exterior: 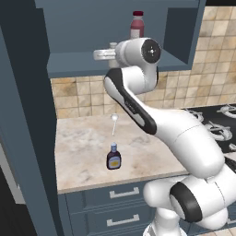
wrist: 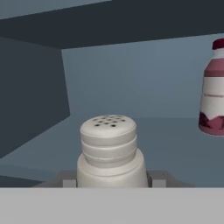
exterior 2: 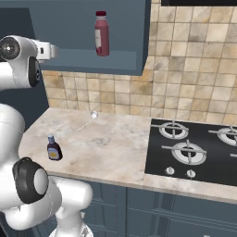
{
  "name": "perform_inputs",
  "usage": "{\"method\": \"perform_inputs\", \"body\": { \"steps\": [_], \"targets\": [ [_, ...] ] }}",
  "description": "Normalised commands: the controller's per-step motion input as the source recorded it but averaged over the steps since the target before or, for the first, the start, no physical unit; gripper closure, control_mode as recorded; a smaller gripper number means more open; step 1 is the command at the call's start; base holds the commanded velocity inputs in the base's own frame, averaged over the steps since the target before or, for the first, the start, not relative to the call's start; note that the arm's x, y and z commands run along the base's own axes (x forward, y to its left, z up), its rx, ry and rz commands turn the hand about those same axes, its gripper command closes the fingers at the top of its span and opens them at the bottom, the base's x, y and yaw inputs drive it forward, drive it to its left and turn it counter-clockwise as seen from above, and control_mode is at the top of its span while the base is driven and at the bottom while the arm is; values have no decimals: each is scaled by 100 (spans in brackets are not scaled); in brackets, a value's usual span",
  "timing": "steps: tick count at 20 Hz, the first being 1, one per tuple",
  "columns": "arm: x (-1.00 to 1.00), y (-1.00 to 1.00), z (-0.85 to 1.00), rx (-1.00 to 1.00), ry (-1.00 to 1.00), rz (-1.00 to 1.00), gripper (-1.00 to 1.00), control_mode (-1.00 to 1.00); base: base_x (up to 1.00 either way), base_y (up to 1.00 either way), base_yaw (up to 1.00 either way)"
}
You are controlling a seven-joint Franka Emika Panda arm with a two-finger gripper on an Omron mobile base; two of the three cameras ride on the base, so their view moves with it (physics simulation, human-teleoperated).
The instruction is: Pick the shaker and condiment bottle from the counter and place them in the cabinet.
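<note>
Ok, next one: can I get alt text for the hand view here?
A pale shaker with a perforated rounded cap stands upright between the gripper fingers, inside the blue-grey cabinet. A taller red bottle with a white label stands further back at the right edge of the picture.

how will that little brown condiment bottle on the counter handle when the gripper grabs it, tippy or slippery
The condiment bottle stands upright, apart from anything else on the counter. It looks rigid, so probably no flexing. Its narrow neck over a small base suggests a high sideways push could tip it. The smooth rounded body may slip or roll if knocked over.
</note>
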Motion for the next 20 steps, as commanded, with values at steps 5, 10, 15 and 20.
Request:
{"method": "perform_inputs", "body": {
  "steps": [5, 10, 15, 20],
  "targets": [
    [55, 0, -2, 0, 0, -5, 100, -100, 0, 0, 0],
    [54, 0, -8, 0, 0, -5, 100, -100, 0, 0, 0],
    [38, -1, -18, 1, 0, -1, 100, -100, 0, 0, 0],
    [24, -6, -21, 4, 0, 0, 100, -100, 0, 0, 0]
  ]
}}
